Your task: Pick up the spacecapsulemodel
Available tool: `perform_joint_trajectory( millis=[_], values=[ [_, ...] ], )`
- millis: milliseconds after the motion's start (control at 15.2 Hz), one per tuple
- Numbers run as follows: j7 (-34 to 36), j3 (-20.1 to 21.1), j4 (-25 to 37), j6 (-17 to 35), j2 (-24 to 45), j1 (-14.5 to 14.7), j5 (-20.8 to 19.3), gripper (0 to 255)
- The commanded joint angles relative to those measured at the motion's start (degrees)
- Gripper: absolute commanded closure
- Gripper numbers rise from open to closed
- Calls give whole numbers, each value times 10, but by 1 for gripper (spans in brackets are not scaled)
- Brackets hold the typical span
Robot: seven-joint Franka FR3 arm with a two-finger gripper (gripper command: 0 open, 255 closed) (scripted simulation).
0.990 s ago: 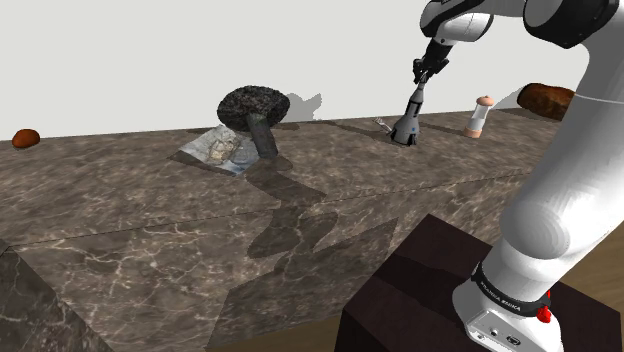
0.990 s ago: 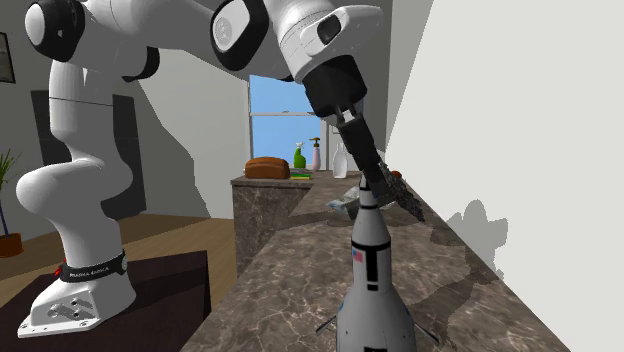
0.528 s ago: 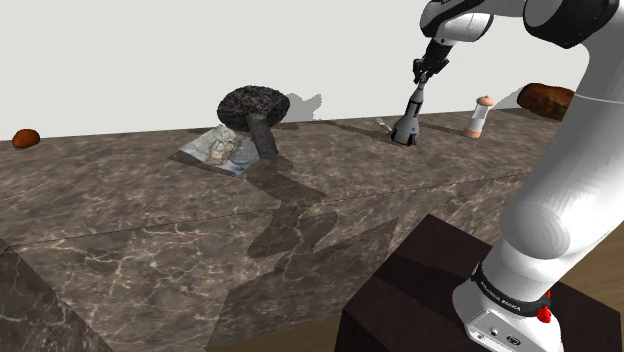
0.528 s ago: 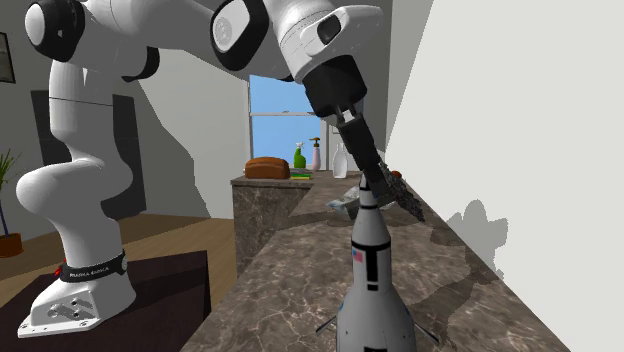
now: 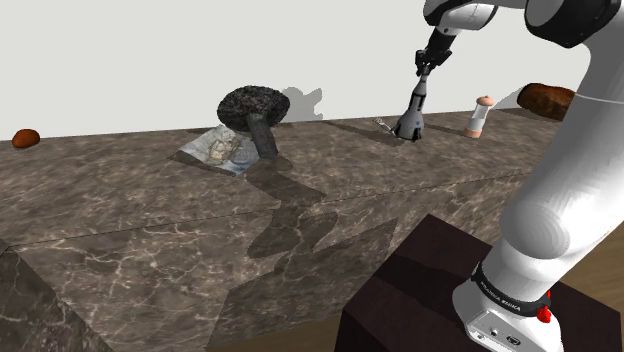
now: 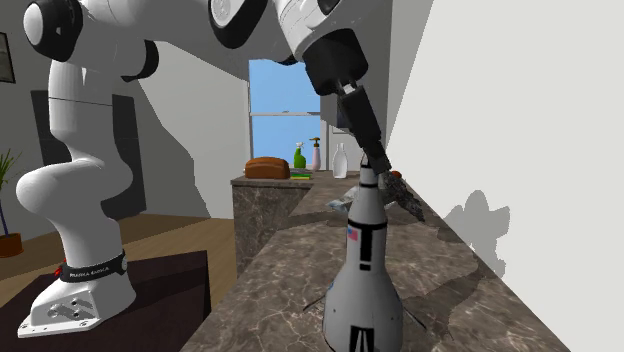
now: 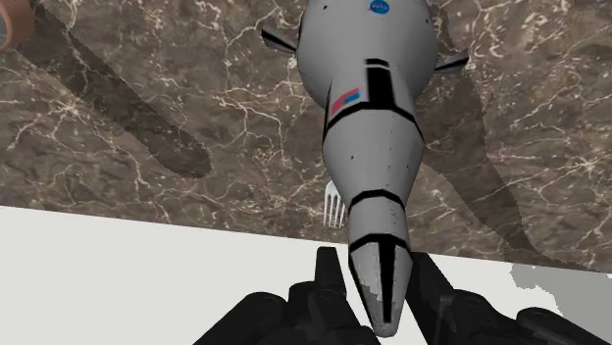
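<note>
The space capsule model [image 5: 411, 116] is a grey-and-white rocket with black bands and a flag mark, standing upright near the back wall of the dark marble counter [image 5: 300, 220]. My black gripper [image 5: 425, 72] is shut on its pointed nose from above. In the second exterior view the rocket [image 6: 362, 270] hangs from the gripper [image 6: 374, 162], its base a little above the marble. In the wrist view the fingers [image 7: 328, 278] clasp the rocket's tip [image 7: 382, 279], and the body [image 7: 378, 118] stretches away toward the counter.
A dark lumpy mushroom-shaped object [image 5: 254, 106] and a crumpled packet [image 5: 219, 150] sit toward the shoulder view's left. A small bottle [image 5: 480, 117] and a brown loaf [image 5: 545, 98] stand to the right. A small fork [image 7: 333, 207] lies by the rocket's base. The wall is close behind.
The gripper has risen with the rocket in it. The rocket's base has come slightly off the counter and its shadow on the wall has shifted.
</note>
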Motion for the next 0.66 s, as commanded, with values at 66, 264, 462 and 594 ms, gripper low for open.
perform_joint_trajectory(
  millis=[66, 264, 462, 594],
  values=[
    [4, -1, 22, -23, -2, 0, -3, 255],
    [6, -1, 46, -46, -1, -1, -4, 255],
    [7, -2, 72, -70, 1, -2, -4, 255],
    [7, -2, 73, -71, 1, -2, -4, 255]
  ],
)
